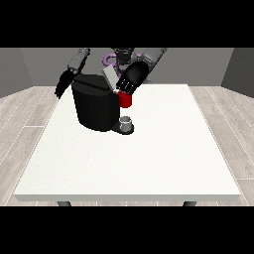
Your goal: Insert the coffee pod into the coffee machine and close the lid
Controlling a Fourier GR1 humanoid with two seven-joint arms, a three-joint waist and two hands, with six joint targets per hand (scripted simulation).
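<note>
Hand at the view's right [130, 79] is over the machine [94, 106], beside its raised lid [109, 77]; fingers' state cannot be told. Hand at the view's left [63, 84] hangs, fingers straight. Pod is red; a grey thing [127, 122] sits at the machine's base. Judged light, rigid, smooth; best gripped by its sides.

Bare room, grey walls [20, 69], pale wood-plank floor [25, 124], large white table [149, 163], black coffee machine [94, 106]
</note>
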